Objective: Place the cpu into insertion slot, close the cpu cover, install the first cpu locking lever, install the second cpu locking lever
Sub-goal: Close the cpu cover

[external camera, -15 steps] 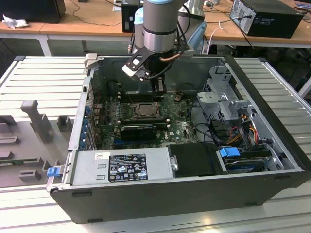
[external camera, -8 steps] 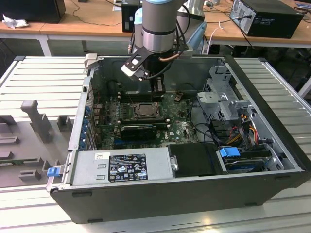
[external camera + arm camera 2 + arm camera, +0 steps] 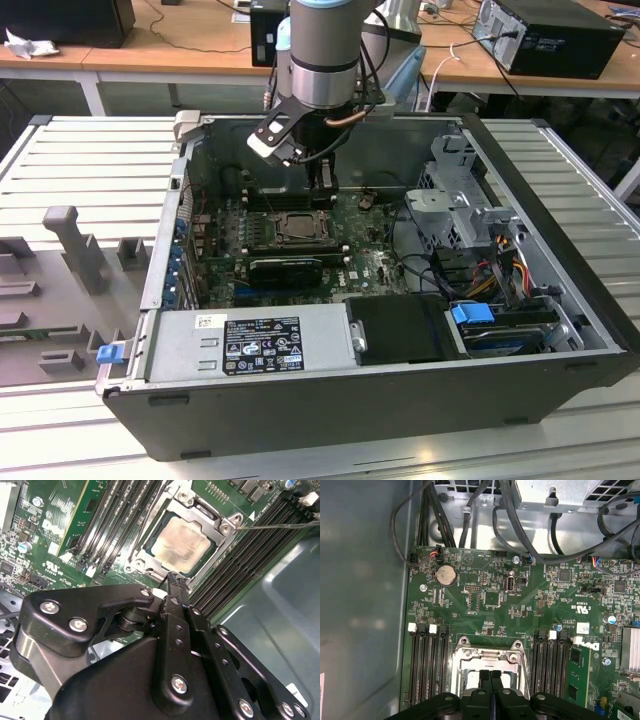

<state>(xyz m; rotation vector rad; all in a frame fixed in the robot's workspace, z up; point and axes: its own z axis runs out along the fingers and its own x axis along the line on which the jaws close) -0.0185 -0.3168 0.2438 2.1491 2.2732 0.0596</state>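
Observation:
The cpu (image 3: 180, 545), pale silver-beige, lies flat in the insertion slot (image 3: 131, 562) on the green board. The cpu cover (image 3: 200, 512), a metal frame with a square cut-out, lies down around it. A thin lever rod (image 3: 280, 526) sticks out from the slot's corner across the memory slots. My gripper (image 3: 176, 577) hangs just above the slot's edge, fingers shut together with nothing seen between them. In the first wrist view the gripper (image 3: 491, 672) is over the cover (image 3: 490, 654). The exterior view shows the gripper (image 3: 323, 190) just behind the cpu (image 3: 297, 229).
Memory slots (image 3: 427, 660) flank the socket on both sides. A long black ridged card (image 3: 285, 268) lies in front of it. The power supply (image 3: 250, 340), drive cage (image 3: 460, 210) and cables (image 3: 520, 520) crowd the case. The grey case wall (image 3: 280, 620) is close by.

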